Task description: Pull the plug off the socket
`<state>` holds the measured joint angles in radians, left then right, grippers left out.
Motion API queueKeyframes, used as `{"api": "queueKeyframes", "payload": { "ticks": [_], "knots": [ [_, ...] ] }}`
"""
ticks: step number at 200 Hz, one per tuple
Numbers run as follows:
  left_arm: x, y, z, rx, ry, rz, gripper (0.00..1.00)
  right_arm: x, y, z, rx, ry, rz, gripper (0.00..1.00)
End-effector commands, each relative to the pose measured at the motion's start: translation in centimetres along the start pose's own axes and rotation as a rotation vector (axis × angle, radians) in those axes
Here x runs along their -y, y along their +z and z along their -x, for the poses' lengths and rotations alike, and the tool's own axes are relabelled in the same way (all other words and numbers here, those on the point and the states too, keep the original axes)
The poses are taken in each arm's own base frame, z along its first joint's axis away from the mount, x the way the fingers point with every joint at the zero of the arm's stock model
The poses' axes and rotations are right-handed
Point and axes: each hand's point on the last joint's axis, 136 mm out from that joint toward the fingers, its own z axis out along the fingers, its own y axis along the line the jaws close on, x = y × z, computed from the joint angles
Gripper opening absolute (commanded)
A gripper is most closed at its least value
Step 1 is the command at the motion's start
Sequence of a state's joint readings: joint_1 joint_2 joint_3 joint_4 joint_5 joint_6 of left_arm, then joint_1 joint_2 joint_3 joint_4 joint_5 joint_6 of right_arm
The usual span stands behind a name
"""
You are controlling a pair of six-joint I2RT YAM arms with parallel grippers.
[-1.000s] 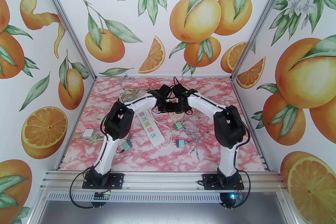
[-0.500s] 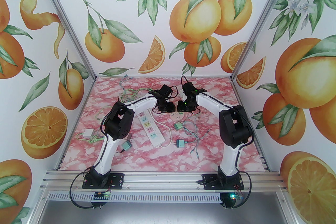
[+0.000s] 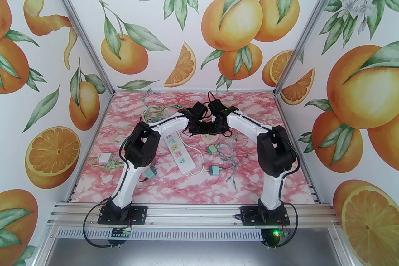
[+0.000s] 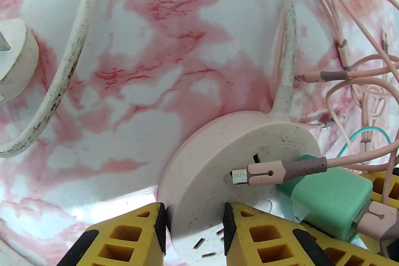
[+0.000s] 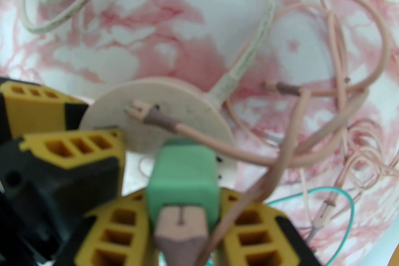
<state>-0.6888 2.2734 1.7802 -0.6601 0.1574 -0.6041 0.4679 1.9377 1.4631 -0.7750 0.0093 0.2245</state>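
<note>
L gripper [image 4: 194, 222] clamped on near rim of round pink socket [image 4: 218, 152]; R gripper [image 5: 184, 205] clamped on green plug [image 5: 182, 169], plug btwn its fingers, at socket's near edge, prongs hidden; pink cable [image 4: 265, 172] tip resting on socket face

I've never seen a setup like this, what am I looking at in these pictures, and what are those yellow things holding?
These are two robot arms, left arm and right arm, bolted to the near edge of a pink marbled table. The wide picture comes from a camera above and behind them; the two close-ups come from cameras on their wrists. The yellow pieces are gripper fingers. The left gripper pinches the rim of a round socket; the right gripper is closed on a green plug sitting on that socket. Nearby lie a white power strip and loose cables.
</note>
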Motion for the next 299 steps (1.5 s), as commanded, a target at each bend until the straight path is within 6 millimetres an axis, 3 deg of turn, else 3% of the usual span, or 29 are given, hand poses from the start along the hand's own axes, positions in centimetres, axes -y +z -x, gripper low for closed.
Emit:
{"api": "queueKeyframes", "payload": {
  "ticks": [1,32,67,96,144,187,217,257,299],
  "knots": [
    [-6.7,6.4,-12.7,-0.386,-0.014,0.252,0.35,-5.7,-1.9,1.1,0.046,-0.117,0.134,0.18],
    [-7.2,6.4,-13.0,-0.39,0.003,0.266,0.35,-5.2,-2.6,1.7,0.05,-0.075,0.216,0.17],
    [-7.4,6.8,-13.5,-0.402,0.001,0.262,0.34,-2.7,-3.6,3.2,0.062,0.086,0.35,0.17],
    [-7.4,6.9,-13.5,-0.4,0.005,0.262,0.35,-1.3,-4.0,3.8,0.055,0.116,0.356,0.17],
    [-7.1,7.1,-13.2,-0.398,0.005,0.255,0.34,-2.0,-3.3,2.8,0.023,0.007,0.201,0.18],
    [-7.2,7.4,-13.3,-0.405,0.006,0.256,0.34,-4.5,-2.0,1.2,-0.018,-0.133,0.069,0.18],
    [-7.3,7.4,-13.3,-0.405,0.006,0.258,0.34,-5.0,-1.8,0.8,-0.026,-0.174,0.036,0.18],
    [-7.2,7.4,-13.2,-0.402,0.007,0.255,0.34,-4.2,-2.5,1.6,-0.006,-0.133,0.068,0.18],
    [-6.8,7.1,-12.8,-0.389,0.01,0.246,0.34,-1.3,-3.9,2.3,0.029,-0.024,0.111,0.19]
  ]
}}
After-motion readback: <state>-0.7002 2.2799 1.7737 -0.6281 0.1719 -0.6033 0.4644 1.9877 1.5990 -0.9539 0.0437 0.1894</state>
